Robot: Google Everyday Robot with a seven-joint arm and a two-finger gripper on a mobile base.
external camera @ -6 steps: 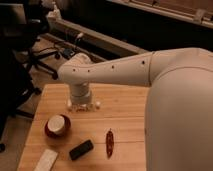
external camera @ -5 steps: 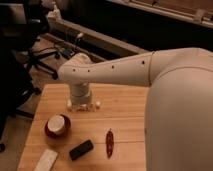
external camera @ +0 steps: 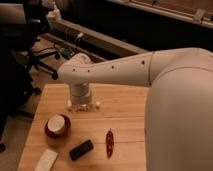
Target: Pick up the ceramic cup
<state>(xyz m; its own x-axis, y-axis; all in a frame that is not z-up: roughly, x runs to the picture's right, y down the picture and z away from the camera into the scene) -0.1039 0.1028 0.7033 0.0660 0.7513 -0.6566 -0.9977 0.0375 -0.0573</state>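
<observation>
The ceramic cup [external camera: 57,126] is cream and sits in a dark red bowl. The bowl stands upright on the wooden table [external camera: 125,117], near the left front. My gripper [external camera: 83,104] hangs from the white arm [external camera: 115,72] and points down at the table top. It is a little behind and to the right of the cup, apart from it, and holds nothing that I can see.
A black rectangular device [external camera: 81,149] lies in front of the cup, a slim red chili pepper [external camera: 109,142] to its right, and a flat white object [external camera: 46,160] at the front left corner. Office chairs [external camera: 35,50] stand beyond the table's left edge. My bulky white body [external camera: 180,120] covers the right side.
</observation>
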